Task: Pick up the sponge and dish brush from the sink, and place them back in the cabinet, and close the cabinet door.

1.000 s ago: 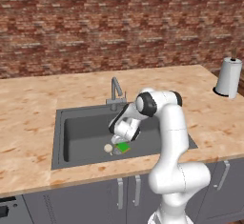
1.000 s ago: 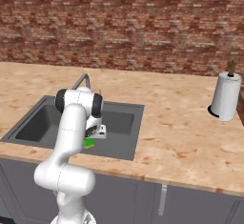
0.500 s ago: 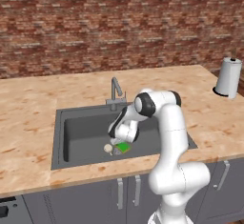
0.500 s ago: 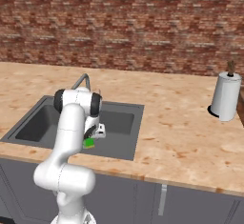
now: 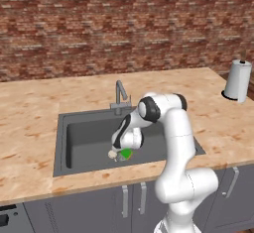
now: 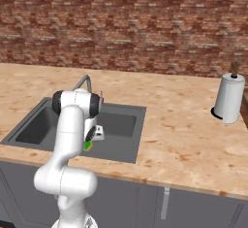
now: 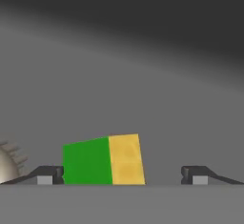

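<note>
Bare sink (image 7: 143, 75) floor is lying open across the frame's upper half; the dish brush (image 7: 7, 163) is crowding the sponge (image 7: 102, 160) at lower left.

I'm working in a kitchen: a dark sink (image 5: 74, 143) with a faucet (image 5: 120, 94) sits in a wood-grain countertop (image 5: 34, 103), brick wall (image 5: 124, 24) behind it, grey cabinets (image 5: 89, 209) below it, paper towel roll (image 5: 237, 80) to its right.

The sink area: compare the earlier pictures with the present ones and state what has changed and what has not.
Little has changed. The gripper has stayed low in the sink, its jaws open on either side of the sponge, which is not gripped. The sponge has turned and shifted slightly, the dish brush beside it lies where it was, and the paper towel roll is unmoved.
</note>
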You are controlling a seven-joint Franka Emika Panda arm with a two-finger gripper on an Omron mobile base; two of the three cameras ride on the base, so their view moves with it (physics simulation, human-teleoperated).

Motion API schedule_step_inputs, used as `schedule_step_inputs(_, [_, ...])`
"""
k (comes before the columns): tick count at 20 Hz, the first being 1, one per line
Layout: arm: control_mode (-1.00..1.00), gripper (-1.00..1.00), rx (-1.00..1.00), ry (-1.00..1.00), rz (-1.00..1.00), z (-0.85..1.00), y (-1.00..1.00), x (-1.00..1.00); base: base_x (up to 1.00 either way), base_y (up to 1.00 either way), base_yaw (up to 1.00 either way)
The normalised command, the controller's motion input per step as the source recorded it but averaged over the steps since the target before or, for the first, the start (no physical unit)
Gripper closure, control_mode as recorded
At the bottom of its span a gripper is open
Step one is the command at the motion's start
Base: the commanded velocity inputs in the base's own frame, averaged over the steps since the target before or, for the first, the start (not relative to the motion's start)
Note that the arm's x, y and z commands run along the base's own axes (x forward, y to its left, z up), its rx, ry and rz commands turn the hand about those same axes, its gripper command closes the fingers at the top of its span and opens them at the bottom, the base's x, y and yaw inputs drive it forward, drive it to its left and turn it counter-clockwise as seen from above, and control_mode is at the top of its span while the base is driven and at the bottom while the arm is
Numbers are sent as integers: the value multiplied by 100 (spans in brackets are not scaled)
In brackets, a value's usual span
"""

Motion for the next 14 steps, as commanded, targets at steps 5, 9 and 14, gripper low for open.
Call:
schedule_step_inputs(5, [-100, -100, -3, 1, 0, -18, 11, -3, 0, 0, 0])
schedule_step_inputs(9, [-100, -100, -8, 0, 0, -27, 2, 0, 0, 0, 0])
schedule_step_inputs(14, [-100, -100, -7, 0, 0, -31, 5, 0, 0, 0, 0])
